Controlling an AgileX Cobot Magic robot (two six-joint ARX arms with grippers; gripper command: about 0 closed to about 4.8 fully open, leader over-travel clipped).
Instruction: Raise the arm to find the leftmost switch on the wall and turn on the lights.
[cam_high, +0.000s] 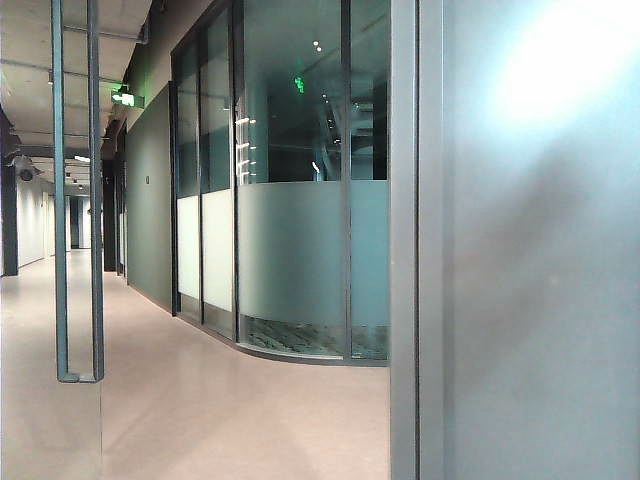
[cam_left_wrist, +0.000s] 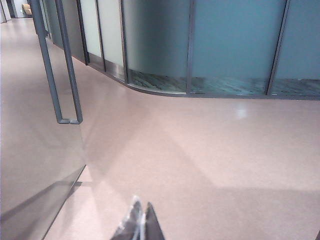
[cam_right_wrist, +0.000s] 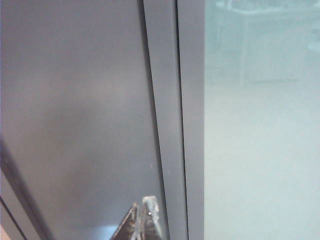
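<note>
Claws both pinched together, empty: left claw (cam_left_wrist: 142, 220) over floor (cam_left_wrist: 210, 150), right claw (cam_right_wrist: 142, 220) near frame (cam_right_wrist: 170, 125).

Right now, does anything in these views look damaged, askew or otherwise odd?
Nothing looks damaged or spilled. No wall switch shows in any view. The left pincer hangs shut over bare floor; the right pincer, shut, faces a grey door frame beside frosted glass.
</note>
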